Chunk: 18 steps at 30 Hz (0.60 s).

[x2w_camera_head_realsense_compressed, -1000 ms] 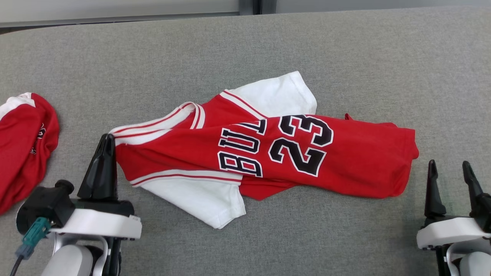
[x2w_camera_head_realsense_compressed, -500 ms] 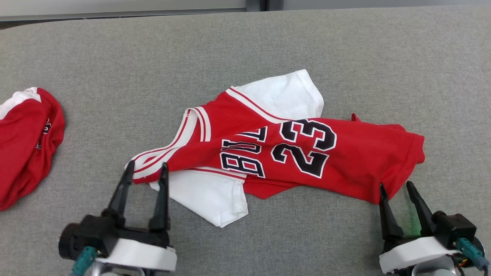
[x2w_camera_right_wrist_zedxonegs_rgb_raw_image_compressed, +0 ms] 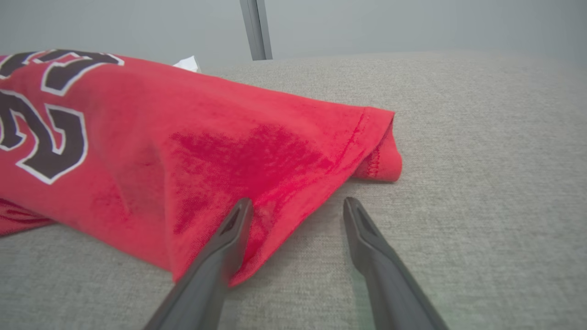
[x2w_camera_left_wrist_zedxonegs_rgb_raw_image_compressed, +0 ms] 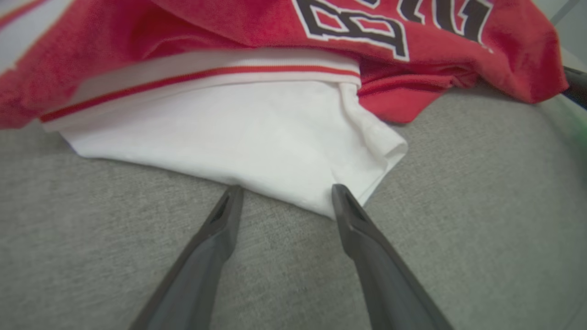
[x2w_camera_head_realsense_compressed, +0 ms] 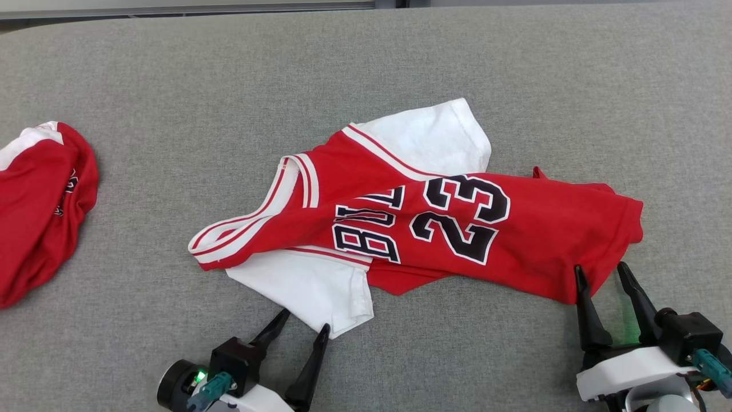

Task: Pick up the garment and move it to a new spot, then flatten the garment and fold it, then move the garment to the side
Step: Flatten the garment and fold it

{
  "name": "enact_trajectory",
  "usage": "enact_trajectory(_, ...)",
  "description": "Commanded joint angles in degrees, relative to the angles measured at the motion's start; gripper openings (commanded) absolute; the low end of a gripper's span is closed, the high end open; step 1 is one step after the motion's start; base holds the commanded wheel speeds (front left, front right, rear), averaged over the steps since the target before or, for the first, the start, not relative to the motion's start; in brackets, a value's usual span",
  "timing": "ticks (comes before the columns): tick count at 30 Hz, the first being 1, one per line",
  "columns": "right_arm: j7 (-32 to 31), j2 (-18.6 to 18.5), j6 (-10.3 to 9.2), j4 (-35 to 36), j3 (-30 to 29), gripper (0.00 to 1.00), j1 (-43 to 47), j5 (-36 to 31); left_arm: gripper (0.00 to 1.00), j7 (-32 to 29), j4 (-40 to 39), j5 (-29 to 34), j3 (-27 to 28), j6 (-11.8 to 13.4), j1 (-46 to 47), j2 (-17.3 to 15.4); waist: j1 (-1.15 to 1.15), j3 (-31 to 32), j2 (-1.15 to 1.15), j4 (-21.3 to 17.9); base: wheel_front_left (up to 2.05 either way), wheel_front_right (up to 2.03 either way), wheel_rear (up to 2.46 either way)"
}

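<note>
Garment: red basketball jersey with white sleeves and black "23" print (x2w_camera_head_realsense_compressed: 434,229), rumpled and half doubled over, lay mid-table on the grey fabric-covered table (x2w_camera_head_realsense_compressed: 171,86).
Long axis: ran roughly 9-to-3 o'clock in the head view, striped collar end at 9, hem end at 3.
Left gripper (x2w_camera_head_realsense_compressed: 305,320): fingers spread, nothing between them. It sat at the 6 o'clock edge of the jersey.
Left target: near white sleeve (x2w_camera_head_realsense_compressed: 309,286) lay at 12 o'clock from the fingertips. In the left wrist view one tip met the sleeve's hem edge and the other sat just beside it on bare table.
Right gripper (x2w_camera_head_realsense_compressed: 600,269): fingers spread, not clamped.
Right target: red hem corner (x2w_camera_right_wrist_zedxonegs_rgb_raw_image_compressed: 275,256) lay at 11 o'clock from it. In the right wrist view one finger overlapped the red cloth, the other stood over bare table, and the cloth edge ran between them.
Nearer arm: each was at its own end, left on the sleeve, right on the hem.
Step, judged: pre-grasp for flattening. Both would likely need to close on a single layer, then pull apart along 9-to-3.
Bystander: second red-and-white bundled garment (x2w_camera_head_realsense_compressed: 40,206) lay at the far 9 o'clock edge, well apart.
</note>
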State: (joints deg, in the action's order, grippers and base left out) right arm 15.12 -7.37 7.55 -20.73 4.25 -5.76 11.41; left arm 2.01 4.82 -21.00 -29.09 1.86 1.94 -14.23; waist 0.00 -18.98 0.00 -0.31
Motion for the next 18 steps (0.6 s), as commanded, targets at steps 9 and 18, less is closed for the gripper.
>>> enact_trajectory(9,0.04,-0.45,-0.12,0.46,2.25,0.33,-0.75,2.1,0.0,1.93,3.92,-3.75,1.66,-1.39,2.54,1.7,0.0,-0.25,0.0,-0.93,0.0,0.0,0.0)
enact_trajectory(18,0.04,-2.54,-0.12,4.93,3.98,0.0,-3.31,5.88,0.0,7.8,-3.88,-8.63,6.99,-2.94,3.8,1.31,0.0,1.32,0.0,-1.07,0.0,0.0,0.0)
